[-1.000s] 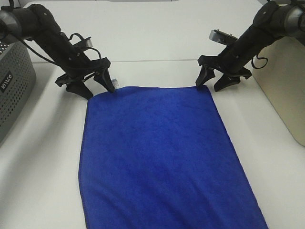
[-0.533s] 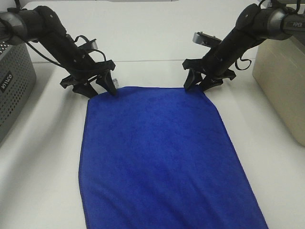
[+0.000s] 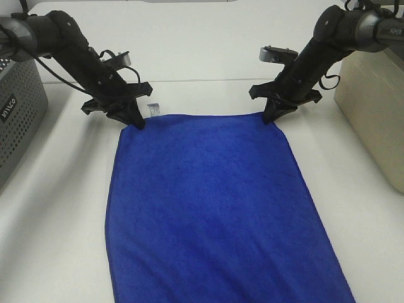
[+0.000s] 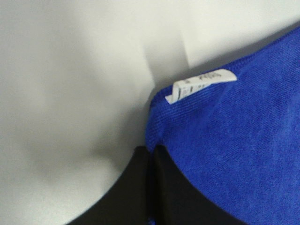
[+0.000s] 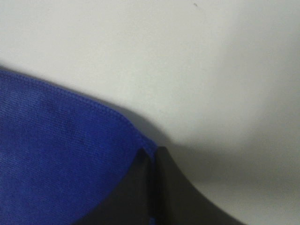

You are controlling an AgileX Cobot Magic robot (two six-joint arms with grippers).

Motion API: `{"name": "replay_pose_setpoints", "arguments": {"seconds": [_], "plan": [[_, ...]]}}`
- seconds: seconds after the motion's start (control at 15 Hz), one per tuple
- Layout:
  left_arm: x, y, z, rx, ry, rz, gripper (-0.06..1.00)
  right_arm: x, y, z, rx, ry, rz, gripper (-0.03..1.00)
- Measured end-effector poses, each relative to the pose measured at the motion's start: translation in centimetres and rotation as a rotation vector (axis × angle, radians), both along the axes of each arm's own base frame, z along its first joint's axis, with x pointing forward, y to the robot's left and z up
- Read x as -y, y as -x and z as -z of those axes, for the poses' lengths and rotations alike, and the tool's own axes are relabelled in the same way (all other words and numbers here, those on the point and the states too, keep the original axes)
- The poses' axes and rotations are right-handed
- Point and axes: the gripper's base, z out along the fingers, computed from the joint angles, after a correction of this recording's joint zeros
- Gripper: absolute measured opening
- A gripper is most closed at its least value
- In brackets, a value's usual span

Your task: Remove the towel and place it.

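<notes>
Towel lay flat on the white table, long axis running 12 to 6, near edge cut off by the frame at 6. Far edge was straight, spanning the two arms. White tag sat at the far-left corner, about 11 o'clock from towel centre.

Left gripper was down on that far-left corner, jaws fully closed. Wrist view showed the two fingers pressed together with blue cloth pinched in the seam between them, tag just beside.

Right gripper was on the far-right corner, roughly 1 o'clock from towel centre, jaws also fully closed. Its wrist view showed the fingers meeting right at the hemmed corner, with the hem edge caught between them.

Both corners looked low, touching or near the table; couldn't tell if either was lifted.

Grey perforated basket stood at 9 o'clock, well apart from the towel. Beige box stood at 3 o'clock, near the right arm, clear of the cloth.
</notes>
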Motion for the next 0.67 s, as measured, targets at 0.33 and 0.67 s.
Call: {"name": "replay_pose_setpoints", "arguments": {"seconds": [0.33,0.67], "plan": [[-0.2,-1.8,-3.2,0.181,-0.056,0.026,0.00,0.1,-1.5,-2.0,0.152,0.012,0.022,0.02],[0.1,-3.2,-4.4,0.362,-0.092,0.022,0.00,0.2,-3.7,-4.5,0.389,0.023,0.029,0.02]]}}
